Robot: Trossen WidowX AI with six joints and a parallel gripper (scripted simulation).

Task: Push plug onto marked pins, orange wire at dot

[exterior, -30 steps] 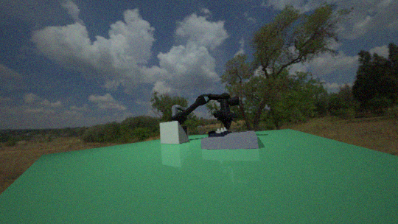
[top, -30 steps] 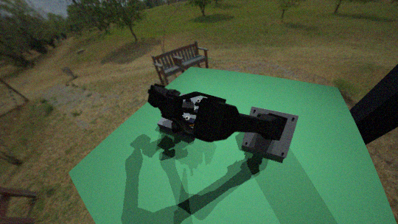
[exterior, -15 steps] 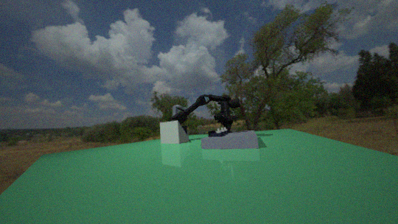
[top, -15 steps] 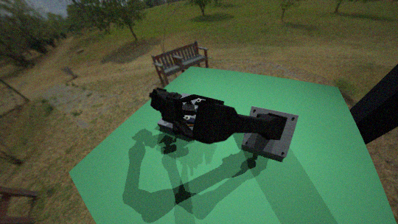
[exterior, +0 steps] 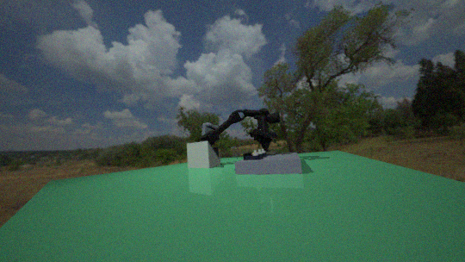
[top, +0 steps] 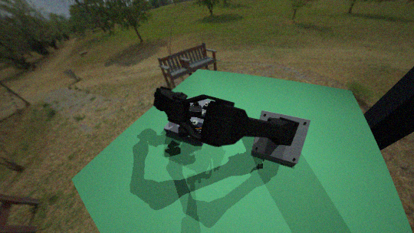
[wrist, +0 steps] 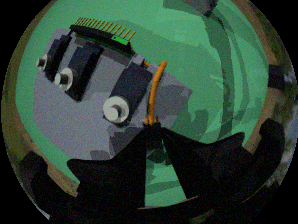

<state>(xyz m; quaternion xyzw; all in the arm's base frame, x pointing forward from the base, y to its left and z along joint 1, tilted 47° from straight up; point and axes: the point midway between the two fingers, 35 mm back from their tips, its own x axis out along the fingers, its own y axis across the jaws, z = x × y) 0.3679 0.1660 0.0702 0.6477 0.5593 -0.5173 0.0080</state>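
green tabletop (top: 238,191) (exterior: 232,215) (wrist: 145,17) outdoors — dry grass, trees, wooden bench (top: 188,63) behind; pincer (exterior: 267,150) (wrist: 152,132) pinching plug (wrist: 152,128).

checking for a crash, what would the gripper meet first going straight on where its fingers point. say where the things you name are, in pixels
Probably the grey holder (top: 173,128) (exterior: 269,165) (wrist: 75,120), with the plug (wrist: 152,128) between the fingers touching first; depth is unclear in the wrist view.

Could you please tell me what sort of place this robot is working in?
It looks like an outdoor park or open grassland: a wooden bench stands on dry grass behind the green table, with trees beyond it and a cloudy sky overhead.
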